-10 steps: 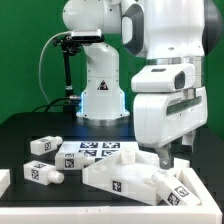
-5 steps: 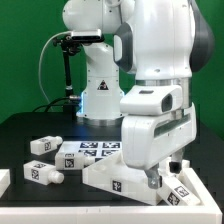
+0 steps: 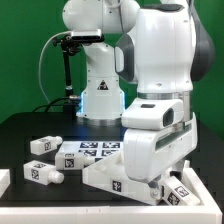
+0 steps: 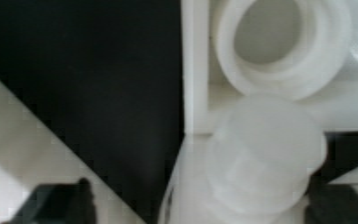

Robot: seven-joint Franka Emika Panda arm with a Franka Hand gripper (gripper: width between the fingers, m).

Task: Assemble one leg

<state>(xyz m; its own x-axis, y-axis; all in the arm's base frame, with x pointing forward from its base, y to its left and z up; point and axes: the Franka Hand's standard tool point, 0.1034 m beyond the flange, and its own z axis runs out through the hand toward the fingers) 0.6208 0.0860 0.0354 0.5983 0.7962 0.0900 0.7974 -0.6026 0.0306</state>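
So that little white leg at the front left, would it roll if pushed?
Probably not: the leg looks blocky with flat faces, so it would likely slide. It looks like hard plastic, so probably stiff. It is small, so likely light.

White Franka arm (image 3: 150,60), glossy rounded shells, dark grey seams at the joints, boxy white wrist housing (image 3: 160,140), blue light (image 3: 82,97) glowing on the pedestal base (image 3: 102,85)

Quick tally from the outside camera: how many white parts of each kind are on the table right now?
Loose legs: 3, the rear leg, the middle leg and the front leg
Square panel: 1
Marker board: 1
Tagged piece on the panel, partly hidden: 1
Edge piece, cut off by the frame: 1
Total: 7
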